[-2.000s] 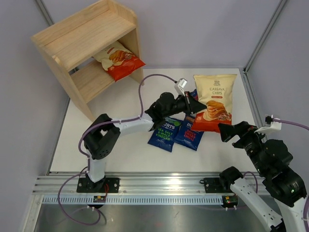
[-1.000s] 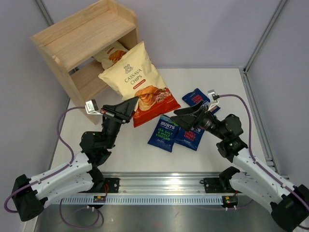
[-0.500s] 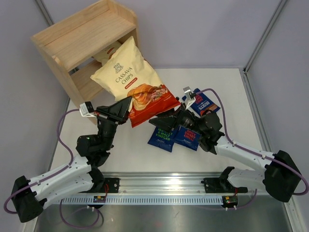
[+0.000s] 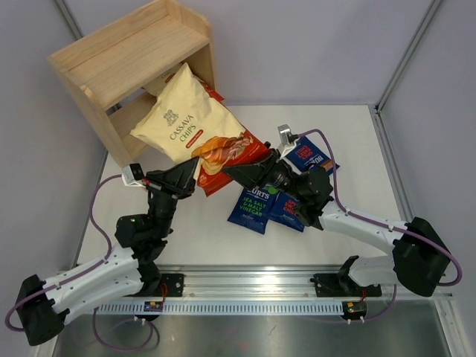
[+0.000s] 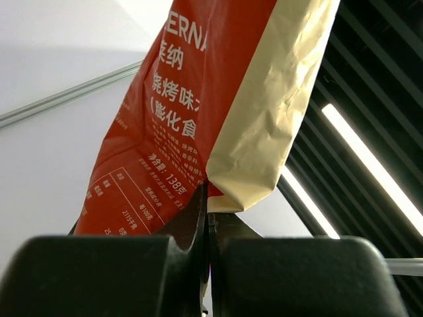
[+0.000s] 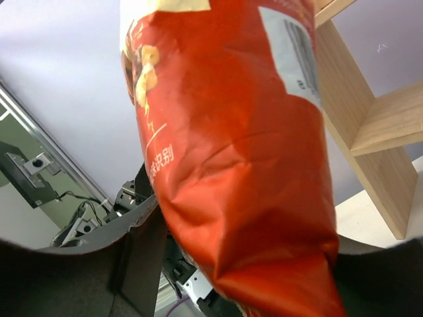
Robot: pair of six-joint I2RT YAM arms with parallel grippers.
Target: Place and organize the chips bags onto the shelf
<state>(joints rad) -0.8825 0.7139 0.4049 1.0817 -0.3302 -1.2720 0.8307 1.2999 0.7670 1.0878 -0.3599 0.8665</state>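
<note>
Shelf (image 4: 130, 63): wood, two-tier, rear left. Cassava Chips bag (image 4: 186, 123): large, likely light, air-filled, crinkly and crushable, held aloft near the shelf front; best taken by its flat seams. Left gripper (image 5: 208, 211) pinched tight on its side edge; right gripper (image 4: 242, 172) straddles the red end, grip not discernible.

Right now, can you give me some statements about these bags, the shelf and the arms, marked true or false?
The left fingers pinch the large cream-and-red crinkly Cassava Chips bag in mid-air. True.
The light wooden two-tier shelf holds nothing. False: a second cream-and-red bag lies on its lower tier.
Three small dark blue Burts bags lie on the white table. True.
The right fingers are far from every bag. False: they straddle the large bag's red end.
</note>
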